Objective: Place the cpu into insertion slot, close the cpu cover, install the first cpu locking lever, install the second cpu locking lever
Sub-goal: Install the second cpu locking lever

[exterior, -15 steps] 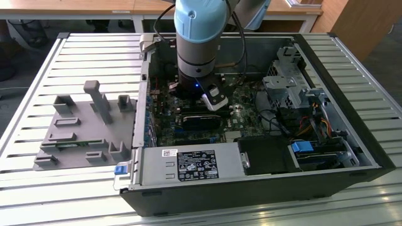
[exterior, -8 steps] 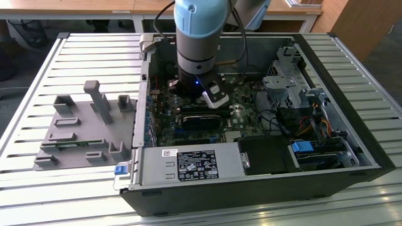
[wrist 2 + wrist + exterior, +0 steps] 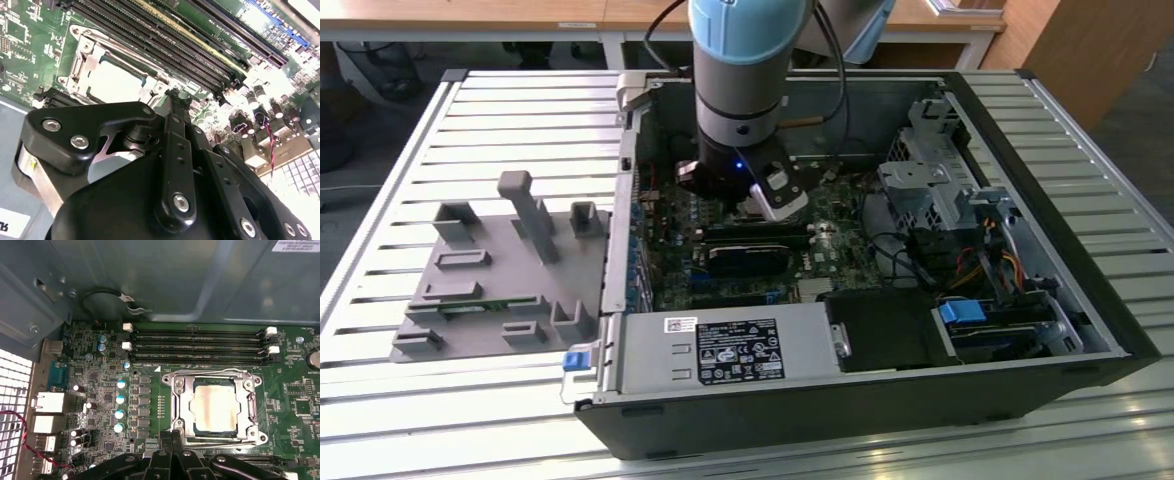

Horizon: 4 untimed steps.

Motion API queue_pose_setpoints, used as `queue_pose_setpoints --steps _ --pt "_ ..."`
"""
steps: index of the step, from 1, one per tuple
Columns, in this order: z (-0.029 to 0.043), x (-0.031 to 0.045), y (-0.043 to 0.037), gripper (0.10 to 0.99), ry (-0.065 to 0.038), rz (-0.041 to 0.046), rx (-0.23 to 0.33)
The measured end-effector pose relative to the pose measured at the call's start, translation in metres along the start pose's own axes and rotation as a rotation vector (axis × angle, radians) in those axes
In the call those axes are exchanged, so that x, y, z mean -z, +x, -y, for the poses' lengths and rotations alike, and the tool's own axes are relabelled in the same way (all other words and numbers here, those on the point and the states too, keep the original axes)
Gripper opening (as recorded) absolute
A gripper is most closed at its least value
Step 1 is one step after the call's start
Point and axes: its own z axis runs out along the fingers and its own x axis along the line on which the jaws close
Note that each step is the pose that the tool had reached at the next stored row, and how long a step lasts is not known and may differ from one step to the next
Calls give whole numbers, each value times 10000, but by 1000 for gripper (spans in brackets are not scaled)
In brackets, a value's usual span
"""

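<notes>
Cpu (image 3: 215, 409) lies seated under closed cpu cover (image 3: 181, 407); gripper (image 3: 172, 436), fingertips together and empty, at cover's edge, poised to work a lever.

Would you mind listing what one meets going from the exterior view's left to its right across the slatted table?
Grey plastic fixture with upright posts → silver box with a white label → black rectangular module on the green board → blue plastic tab by the drive bay.

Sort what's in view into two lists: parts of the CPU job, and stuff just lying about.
Job:
cpu, seated in the insertion slot
cpu cover, closed over it
gripper, at the socket's edge

Lying about:
memory slots
grey fixture tray
power supply
red wire
</notes>
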Motion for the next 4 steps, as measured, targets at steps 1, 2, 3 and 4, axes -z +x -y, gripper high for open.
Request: queue_pose_setpoints --steps 1,2,3,4 --pt "-2 6 0 106 -2 0 0" --pt "-3 8 0 106 -5 1 -1" --pt "-3 8 0 106 -7 2 0" --pt "-3 8 0 106 -7 2 0"
